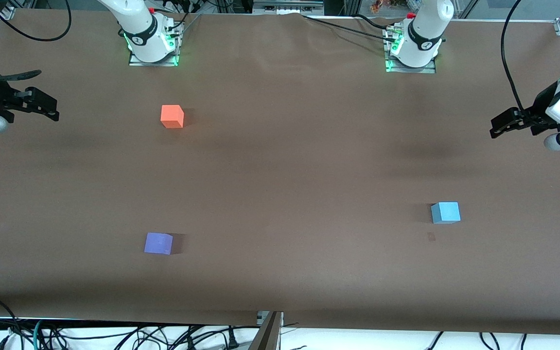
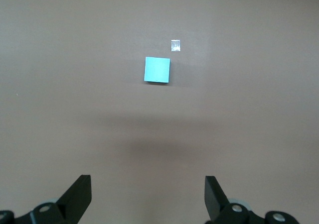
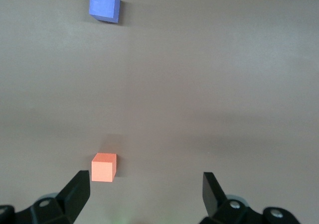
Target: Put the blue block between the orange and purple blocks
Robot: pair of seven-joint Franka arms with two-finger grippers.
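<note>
The blue block [image 1: 446,212] lies on the brown table toward the left arm's end; it also shows in the left wrist view [image 2: 157,69]. The orange block [image 1: 172,116] lies toward the right arm's end, and the purple block [image 1: 158,243] lies nearer the front camera than it. Both show in the right wrist view, orange [image 3: 103,167] and purple [image 3: 104,5]. My left gripper [image 1: 495,127] hangs open and empty over the table's left-arm end, also seen in its wrist view [image 2: 148,189]. My right gripper [image 1: 55,111] hangs open and empty over the right-arm end, also seen in its wrist view [image 3: 146,186].
A small patch of tape [image 1: 431,236] lies on the table beside the blue block, a little nearer the front camera; it also shows in the left wrist view [image 2: 175,45]. Cables hang along the table's front edge [image 1: 280,323].
</note>
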